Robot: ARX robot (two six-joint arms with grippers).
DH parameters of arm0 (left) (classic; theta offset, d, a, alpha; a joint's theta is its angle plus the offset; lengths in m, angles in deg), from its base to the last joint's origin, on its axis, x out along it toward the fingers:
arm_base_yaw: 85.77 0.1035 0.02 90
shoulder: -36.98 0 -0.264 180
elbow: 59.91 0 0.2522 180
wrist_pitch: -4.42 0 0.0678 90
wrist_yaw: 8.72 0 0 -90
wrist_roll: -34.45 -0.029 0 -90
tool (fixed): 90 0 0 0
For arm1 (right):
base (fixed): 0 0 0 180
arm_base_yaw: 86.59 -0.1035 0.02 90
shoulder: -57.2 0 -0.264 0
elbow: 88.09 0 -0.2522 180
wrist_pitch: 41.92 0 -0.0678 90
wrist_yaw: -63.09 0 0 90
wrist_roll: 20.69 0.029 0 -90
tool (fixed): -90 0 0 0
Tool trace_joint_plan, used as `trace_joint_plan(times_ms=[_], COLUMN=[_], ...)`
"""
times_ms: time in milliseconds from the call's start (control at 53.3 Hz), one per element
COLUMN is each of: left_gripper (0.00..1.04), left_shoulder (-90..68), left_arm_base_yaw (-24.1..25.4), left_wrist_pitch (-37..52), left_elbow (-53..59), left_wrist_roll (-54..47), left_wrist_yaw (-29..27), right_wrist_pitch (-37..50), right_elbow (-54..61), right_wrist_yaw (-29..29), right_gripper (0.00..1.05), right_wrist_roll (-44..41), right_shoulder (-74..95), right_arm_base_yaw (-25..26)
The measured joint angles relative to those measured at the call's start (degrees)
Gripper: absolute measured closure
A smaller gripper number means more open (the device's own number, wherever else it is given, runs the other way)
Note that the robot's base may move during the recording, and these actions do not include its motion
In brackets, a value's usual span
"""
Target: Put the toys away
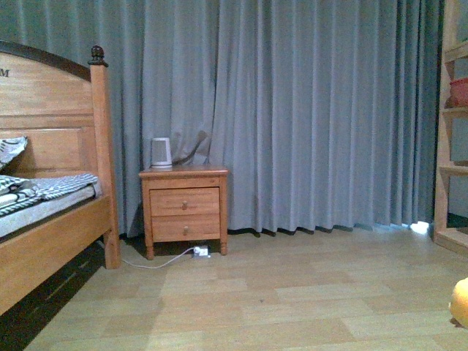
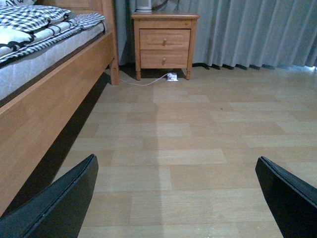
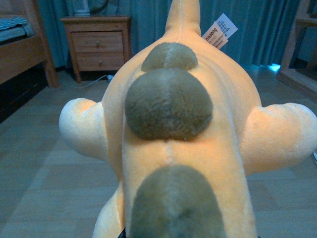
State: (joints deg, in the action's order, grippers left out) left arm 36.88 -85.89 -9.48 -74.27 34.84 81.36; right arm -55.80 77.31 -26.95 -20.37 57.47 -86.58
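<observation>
Plush toy [image 3: 171, 129], orange with olive back bumps and a white tag [image 3: 219, 30], fills the right wrist view, hiding the right gripper's fingers: grip cannot be told; front view shows it at the right edge. Left gripper [image 2: 176, 161]: fingers [image 2: 59, 203] spread wide over open floor [image 2: 163, 124]. Beyond: bed rail [image 1: 51, 241] left, nightstand [image 1: 184, 208], curtain [image 1: 314, 110], shelf [image 1: 441, 183] right.

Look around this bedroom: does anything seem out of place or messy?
Two small things. An orange plush toy shows at the front view's right edge, not put away. A white cable trails loose over the floor from under the nightstand. Nothing looks spilled or damaged.
</observation>
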Motion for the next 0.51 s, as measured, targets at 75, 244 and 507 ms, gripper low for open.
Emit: trace_joint_plan(times_ms=[75,244,507], left_gripper=[0.06,0.06,0.06], left_shoulder=[0.00,0.02,0.02], left_arm_base_yaw=[0.02,0.02,0.02], left_wrist_pitch=[0.00,0.00,0.00], left_elbow=[0.00,0.00,0.00], left_wrist_roll=[0.00,0.00,0.00], left_wrist_yaw=[-0.11,-0.09,-0.07], right_wrist_pitch=[0.00,0.00,0.00], right_elbow=[0.02,0.00,0.02], right_wrist_yaw=[0.28,0.24,0.24], right_gripper=[0.98,0.98,0.98], right_wrist_roll=[0.00,0.00,0.00], right_shoulder=[0.02,0.00,0.02], right_arm_base_yaw=[-0.04,-0.04,-0.04])
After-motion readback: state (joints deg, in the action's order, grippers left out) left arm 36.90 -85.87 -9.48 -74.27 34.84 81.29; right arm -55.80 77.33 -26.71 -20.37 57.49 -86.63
